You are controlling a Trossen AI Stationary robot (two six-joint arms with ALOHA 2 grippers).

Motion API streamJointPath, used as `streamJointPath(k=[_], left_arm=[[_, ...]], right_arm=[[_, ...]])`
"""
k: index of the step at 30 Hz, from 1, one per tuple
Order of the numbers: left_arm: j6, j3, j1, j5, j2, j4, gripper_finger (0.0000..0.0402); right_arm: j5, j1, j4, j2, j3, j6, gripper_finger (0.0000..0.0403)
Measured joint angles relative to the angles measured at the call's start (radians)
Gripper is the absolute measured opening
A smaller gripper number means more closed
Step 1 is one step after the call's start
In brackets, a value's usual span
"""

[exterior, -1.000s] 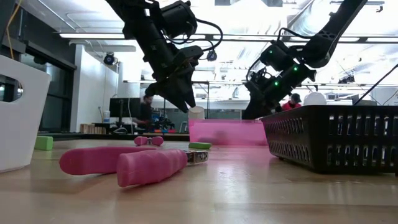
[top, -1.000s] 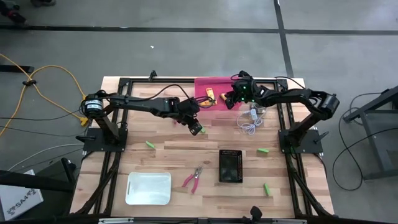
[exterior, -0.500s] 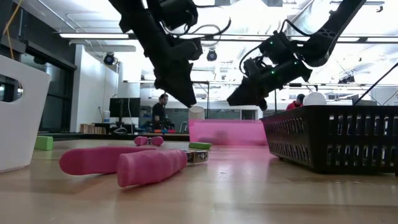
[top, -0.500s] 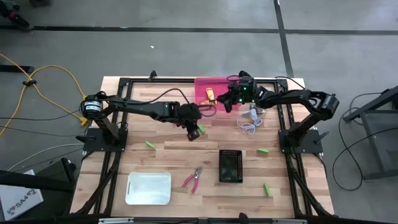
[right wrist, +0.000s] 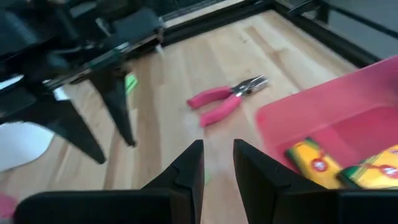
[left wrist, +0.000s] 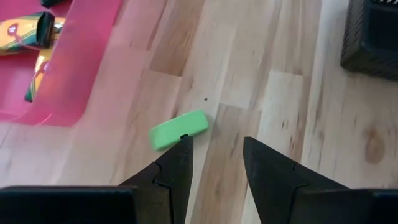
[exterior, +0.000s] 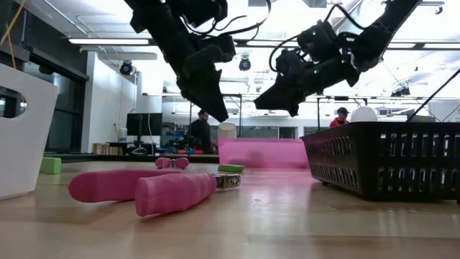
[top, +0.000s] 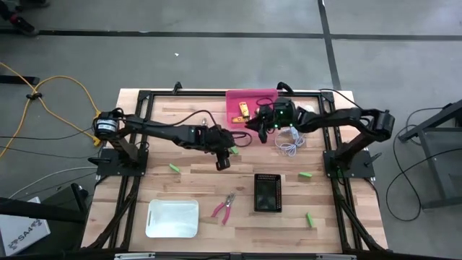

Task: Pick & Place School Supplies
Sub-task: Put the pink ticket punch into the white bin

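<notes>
A bright green block (left wrist: 179,129) lies flat on the wood, just beyond one fingertip of my left gripper (left wrist: 217,146), which hangs open above the table's middle (top: 222,160) and clear of it (exterior: 215,115). More green blocks (top: 174,167) (top: 305,175) (top: 310,218) lie scattered. The pink tray (top: 263,97) at the far edge holds yellow-orange pieces (right wrist: 317,158). Pink-handled pliers (top: 224,208) lie near the front, and a second pair (exterior: 171,162) lies farther back. My right gripper (top: 253,124) hovers over the middle of the tray's near edge, open a little and with nothing between its fingers (right wrist: 217,152).
A black mesh basket (top: 267,193) stands right of centre, and a white tray (top: 172,218) sits at the near left. A white bulb with coiled cable (top: 290,141) lies right of the pink tray. People move in the room behind the table.
My right gripper has come up out of the pink tray and swung toward the table's left, tipping from pointing steeply down to nearly level. My left gripper has drifted a little toward the near edge and rolled about its own axis.
</notes>
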Motion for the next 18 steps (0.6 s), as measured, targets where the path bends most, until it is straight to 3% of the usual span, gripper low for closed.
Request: streamJointPath(k=[10, 18], left_arm=[[-0.035, -0.157, -0.028, -0.043, -0.117, 0.138, 0.0136], [-0.046, -0.309, -0.009, 0.050, -0.212, 0.305, 0.0136]], right_arm=[[0.185, 0.110, -0.316, -0.134, 0.000, -0.078, 0.0074], [0.291, 0.186, -0.646, -0.289, -0.001, -0.070, 0.0074]])
